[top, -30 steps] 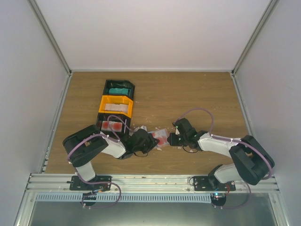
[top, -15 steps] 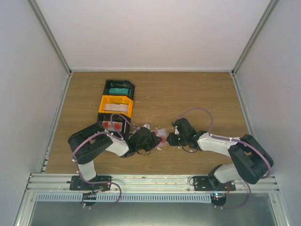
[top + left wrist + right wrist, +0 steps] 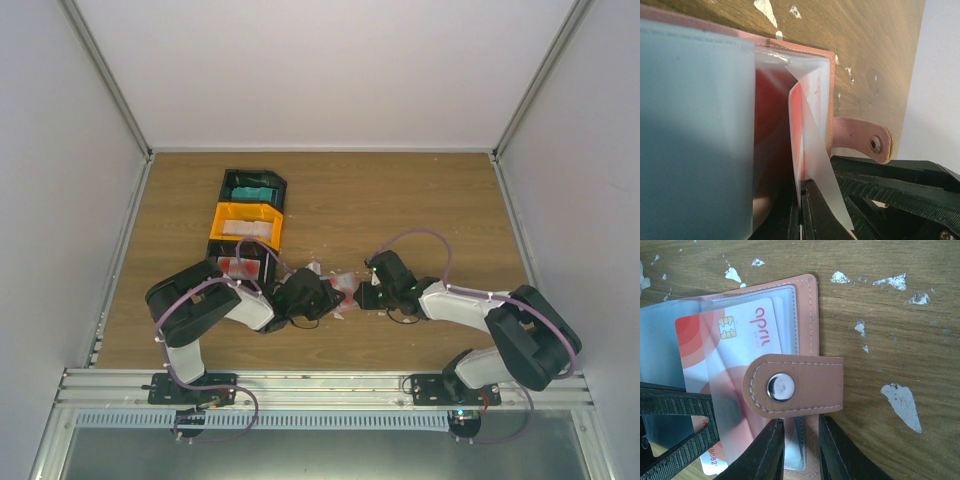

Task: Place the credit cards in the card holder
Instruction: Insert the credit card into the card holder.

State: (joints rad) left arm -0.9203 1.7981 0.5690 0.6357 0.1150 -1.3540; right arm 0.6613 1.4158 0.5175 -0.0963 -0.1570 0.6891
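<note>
The left claw (image 3: 800, 202) pinches a red-white card (image 3: 740, 337) (partly sleeved); right claw (image 3: 801, 432) rests on the card holder (image 3: 808, 310).

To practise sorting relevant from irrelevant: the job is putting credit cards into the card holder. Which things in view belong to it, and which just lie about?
Part of the job: card holder; red-and-white card in its sleeve; teal cards, pale cards, red cards in the bins.
Just lying about: white scraps on the table; orange bin; black bins.

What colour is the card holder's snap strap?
The strap is salmon pink; right wrist view shows it best.
</note>
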